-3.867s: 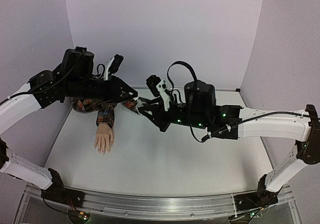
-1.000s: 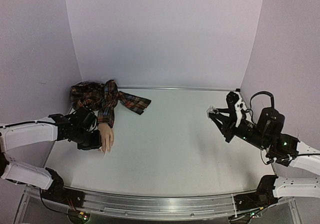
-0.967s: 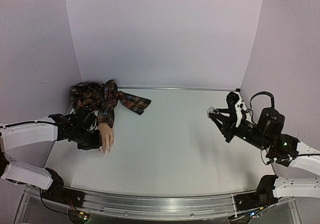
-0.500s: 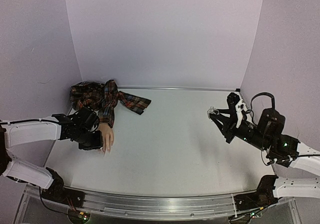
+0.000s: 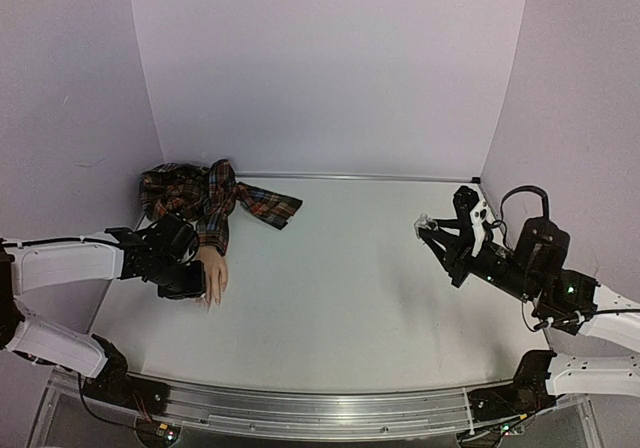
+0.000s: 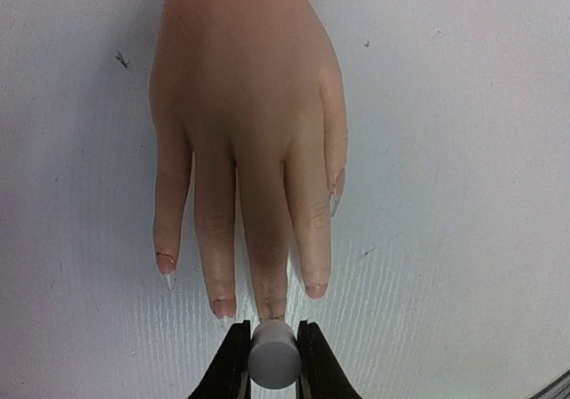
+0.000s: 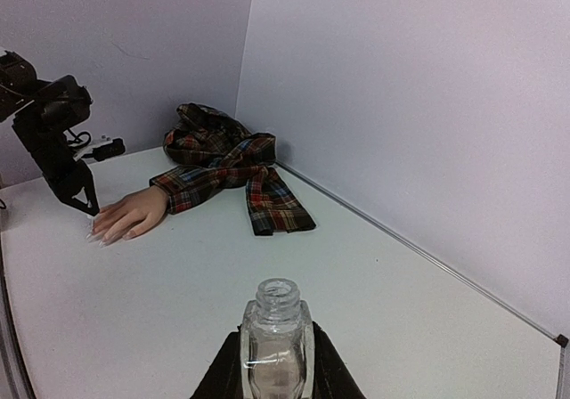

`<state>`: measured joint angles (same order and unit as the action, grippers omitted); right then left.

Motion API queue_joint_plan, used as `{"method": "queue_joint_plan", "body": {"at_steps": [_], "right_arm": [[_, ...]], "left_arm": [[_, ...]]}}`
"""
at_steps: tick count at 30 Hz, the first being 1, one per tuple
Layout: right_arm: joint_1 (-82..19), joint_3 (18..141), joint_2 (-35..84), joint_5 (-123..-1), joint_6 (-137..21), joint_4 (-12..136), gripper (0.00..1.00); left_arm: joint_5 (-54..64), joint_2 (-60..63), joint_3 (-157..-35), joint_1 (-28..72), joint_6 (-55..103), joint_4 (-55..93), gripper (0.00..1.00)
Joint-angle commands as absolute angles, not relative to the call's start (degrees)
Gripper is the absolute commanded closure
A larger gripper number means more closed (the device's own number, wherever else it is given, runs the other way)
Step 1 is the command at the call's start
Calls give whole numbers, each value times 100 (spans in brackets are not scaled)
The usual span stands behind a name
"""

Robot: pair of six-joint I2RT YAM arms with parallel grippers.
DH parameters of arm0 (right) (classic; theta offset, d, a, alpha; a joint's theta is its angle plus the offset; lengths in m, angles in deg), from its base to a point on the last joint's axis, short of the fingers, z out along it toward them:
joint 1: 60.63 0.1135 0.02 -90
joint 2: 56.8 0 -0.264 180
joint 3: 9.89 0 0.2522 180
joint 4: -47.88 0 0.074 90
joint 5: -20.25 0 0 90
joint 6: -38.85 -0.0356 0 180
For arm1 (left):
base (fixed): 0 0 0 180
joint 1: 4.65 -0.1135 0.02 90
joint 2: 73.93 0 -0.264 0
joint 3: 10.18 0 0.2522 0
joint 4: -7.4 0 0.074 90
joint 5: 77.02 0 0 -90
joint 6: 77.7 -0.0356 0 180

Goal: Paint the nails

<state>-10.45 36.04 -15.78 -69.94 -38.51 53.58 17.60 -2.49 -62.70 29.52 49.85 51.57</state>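
The flesh-coloured mannequin hand (image 5: 212,271) lies palm down at the left, with its plaid sleeve (image 5: 212,204) behind it. In the left wrist view the hand (image 6: 240,132) points toward my left gripper (image 6: 272,361), which is shut on a white cap (image 6: 272,354). The cap sits at the middle fingertip and hides that nail. The other nails show, pale, such as the ring finger's (image 6: 223,307). My right gripper (image 7: 277,368) is shut on a small clear open bottle (image 7: 277,337) and holds it at the right (image 5: 428,230), off the table.
The plaid cloth (image 7: 233,163) is bunched in the back left corner, with one end trailing toward the middle. Purple walls close the left, back and right. The left arm (image 7: 55,141) stands over the fingertips. A metal rail (image 5: 300,408) runs along the near edge.
Since 3.9 s ago both arms left the back middle: the left came down to the hand's fingertips and the right drew back to the right with the bottle. Over the last second both are nearly still.
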Motion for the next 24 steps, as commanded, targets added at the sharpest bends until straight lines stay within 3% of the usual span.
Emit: {"method": "queue_joint_plan", "body": {"at_steps": [1, 24], "right_arm": [[-1061, 3593, -1629, -6975, -3814, 5154, 100], [-1061, 3590, -1619, -6975, -3831, 5145, 100]], "left_arm": [[1799, -249, -6359, 2924, 4914, 4986, 100], [1715, -126, -6382, 2914, 4866, 5019, 100]]}}
